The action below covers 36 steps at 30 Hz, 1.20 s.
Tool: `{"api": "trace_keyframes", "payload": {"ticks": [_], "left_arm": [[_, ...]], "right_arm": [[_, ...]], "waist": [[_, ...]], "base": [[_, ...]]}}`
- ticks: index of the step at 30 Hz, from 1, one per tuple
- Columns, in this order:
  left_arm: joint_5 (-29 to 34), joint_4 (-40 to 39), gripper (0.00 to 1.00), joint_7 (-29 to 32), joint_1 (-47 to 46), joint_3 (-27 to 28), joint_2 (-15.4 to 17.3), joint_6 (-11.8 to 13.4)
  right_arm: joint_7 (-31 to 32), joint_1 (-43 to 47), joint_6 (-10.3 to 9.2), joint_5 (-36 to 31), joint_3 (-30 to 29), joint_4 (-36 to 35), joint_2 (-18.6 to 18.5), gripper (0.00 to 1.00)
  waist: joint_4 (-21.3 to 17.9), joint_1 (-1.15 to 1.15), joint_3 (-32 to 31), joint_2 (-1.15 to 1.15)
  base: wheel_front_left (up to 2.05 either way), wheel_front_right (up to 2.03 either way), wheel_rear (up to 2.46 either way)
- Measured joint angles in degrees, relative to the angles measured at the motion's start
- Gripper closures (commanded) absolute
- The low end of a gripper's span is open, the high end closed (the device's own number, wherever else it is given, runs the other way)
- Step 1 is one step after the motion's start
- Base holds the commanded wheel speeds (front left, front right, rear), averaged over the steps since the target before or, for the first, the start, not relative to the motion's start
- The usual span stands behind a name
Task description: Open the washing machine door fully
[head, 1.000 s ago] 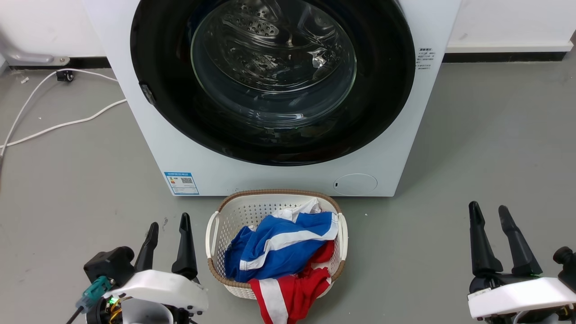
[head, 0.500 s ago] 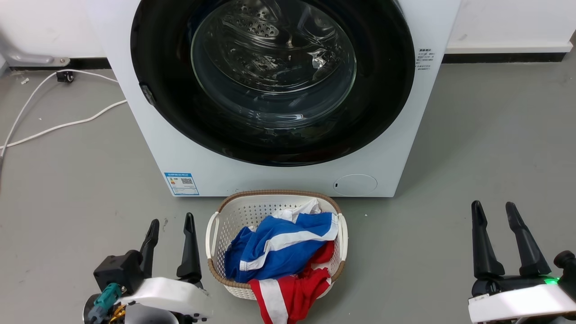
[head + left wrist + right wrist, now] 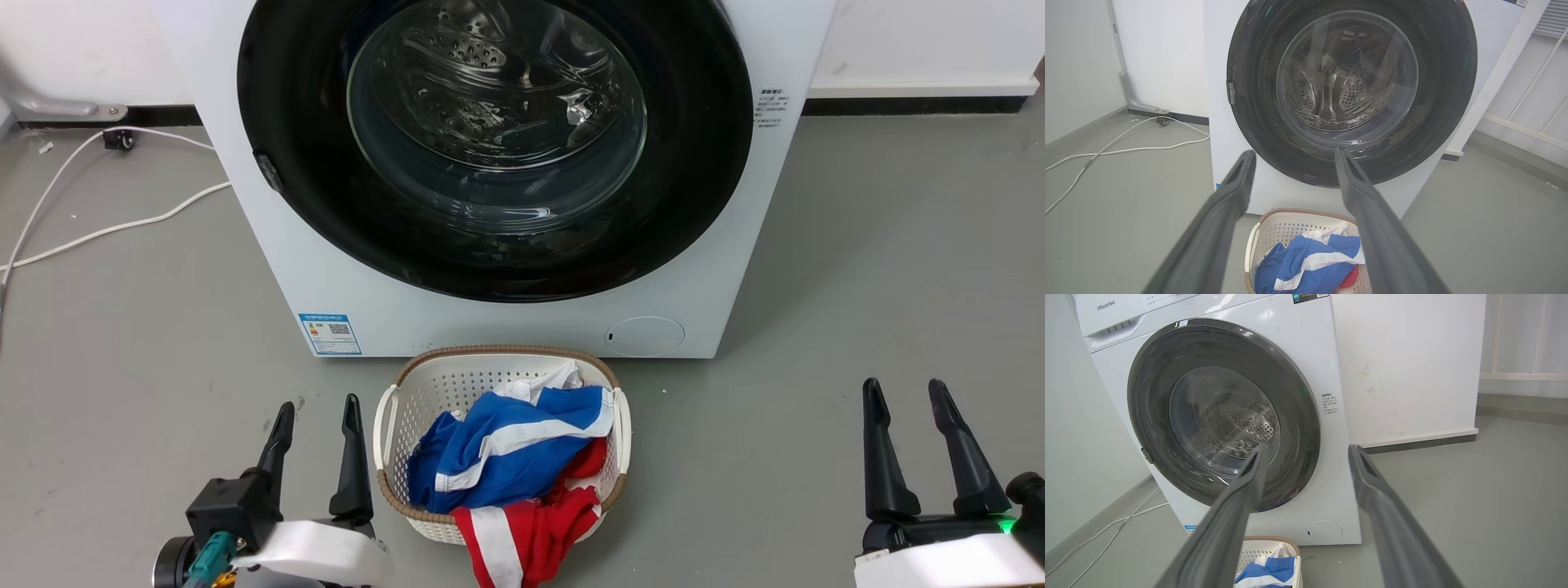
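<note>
The washing machine (image 3: pixel 457 314) (image 3: pixel 1220 102) (image 3: pixel 1310 355) is a white front-loader straight ahead of me. Its door (image 3: pixel 694 163) (image 3: pixel 1437 73) (image 3: pixel 1147 388), a wide black ring around a clear glass bowl, lies flat against the front, closed. My left gripper (image 3: pixel 318 406) (image 3: pixel 1292 153) hangs open at the lower left of the head view, well short of the machine. My right gripper (image 3: pixel 904 385) (image 3: pixel 1306 448) is open at the lower right, also away from the door. Neither holds anything.
A white laundry basket (image 3: pixel 392 408) (image 3: pixel 1274 220) with blue and red clothes stands on the grey floor directly before the machine, between my grippers. White cables (image 3: pixel 114 224) trail over the floor at the left. A wall runs behind the machine.
Both grippers have slid lower in the head view, drawing back from the machine. The door and the basket have not moved.
</note>
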Motion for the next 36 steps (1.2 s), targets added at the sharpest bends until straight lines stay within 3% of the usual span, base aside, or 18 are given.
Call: {"api": "trace_keyframes", "payload": {"ticks": [16, 36], "left_arm": [[7.3, 0.9, 0.00, -1.9, 1.5, 2.8, -2.9, -3.5], [13.7, 2.3, 0.00, -3.6, 2.7, 5.3, -4.5, -5.8]], "right_arm": [[-1.8, 1.2, 0.00, -4.8, -0.4, 0.1, 0.0, 0.00], [-3.7, 2.9, 0.09, -6.4, -0.3, 1.5, 0.0, 0.00]], "waist": [[0.2, 0.00, 0.0, 0.00], [0.3, 0.00, -0.1, 0.00]], "base": [[0.00, 0.00, 0.00], [0.00, 0.00, 0.00]]}}
